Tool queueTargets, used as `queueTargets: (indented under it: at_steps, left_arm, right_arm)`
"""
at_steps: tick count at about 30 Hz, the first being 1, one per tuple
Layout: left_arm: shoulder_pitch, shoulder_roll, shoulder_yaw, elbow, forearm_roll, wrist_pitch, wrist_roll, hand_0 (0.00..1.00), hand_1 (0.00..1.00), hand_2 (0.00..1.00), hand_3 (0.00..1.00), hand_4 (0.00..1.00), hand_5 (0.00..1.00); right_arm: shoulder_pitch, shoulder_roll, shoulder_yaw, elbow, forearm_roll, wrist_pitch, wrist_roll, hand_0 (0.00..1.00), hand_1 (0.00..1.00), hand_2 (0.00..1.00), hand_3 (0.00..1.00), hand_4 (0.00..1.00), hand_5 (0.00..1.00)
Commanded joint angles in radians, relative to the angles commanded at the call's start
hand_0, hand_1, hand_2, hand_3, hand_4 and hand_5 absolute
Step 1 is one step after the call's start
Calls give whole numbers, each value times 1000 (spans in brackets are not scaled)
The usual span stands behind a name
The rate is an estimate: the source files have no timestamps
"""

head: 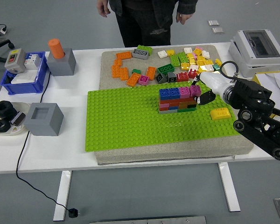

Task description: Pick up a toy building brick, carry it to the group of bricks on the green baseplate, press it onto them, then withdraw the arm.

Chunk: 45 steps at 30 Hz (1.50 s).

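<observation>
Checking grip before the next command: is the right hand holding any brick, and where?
Cannot be told: the right hand sits against the brick stack's right end, fingers astride the top pink brick there; the yellow brick lies free.
</observation>
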Motion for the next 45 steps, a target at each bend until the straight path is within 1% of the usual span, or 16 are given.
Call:
queueTargets:
  at_steps: [2,3,8,9,26,27,32,33,38,39,44,45]
  left_arm:
    - [-1,0,0,0,0,0,0,629,586,548,577,614,212]
    - [-1,0,1,0,0,0,0,629,586,548,577,614,212]
    - [-2,1,1,0,0,0,-1,629,586,548,577,614,212]
    - [-2,1,1,0,0,0,-1,629,586,548,576,614,212]
    - [-4,2,1,0,-1,1,-2,629,586,548,576,614,213]
    - [-4,2,2,0,-1,1,-2,629,586,548,577,614,215]
    - [-3,2,2,0,-1,1,-2,629,586,548,577,614,215]
    - [-3,2,2,0,-1,1,-2,629,587,547,577,614,215]
    - [-4,2,3,0,-3,1,-3,629,587,547,577,614,215]
    - [-4,2,3,0,-3,1,-3,629,587,547,577,613,217]
    - [-4,3,4,0,-3,1,-4,629,587,547,577,613,217]
    - [-4,3,4,0,-4,1,-4,629,587,547,577,611,218]
  right_arm:
    - [1,1,0,-3,0,-1,1,894,839,855,605,556,55]
    - [2,2,0,-5,1,-2,2,893,838,855,623,557,56]
    - [4,4,-3,-8,2,-4,4,893,838,855,623,557,56]
    - [5,4,-4,-9,3,-5,4,894,839,855,662,560,56]
    - [8,4,-9,-16,10,-7,4,894,840,861,665,579,60]
    - [8,3,-10,-16,10,-7,4,894,843,864,668,597,44]
    - [9,2,-12,-16,12,-5,2,894,843,864,668,597,44]
    - [9,2,-13,-17,12,-5,2,894,843,865,668,627,47]
    - [10,2,-13,-17,13,-4,1,894,843,865,668,627,47]
    - [10,2,-13,-17,13,-4,1,896,844,868,668,650,48]
    - [10,1,-13,-17,13,-3,0,896,844,868,668,650,48]
    - [10,1,-13,-17,13,-3,0,899,845,870,670,669,58]
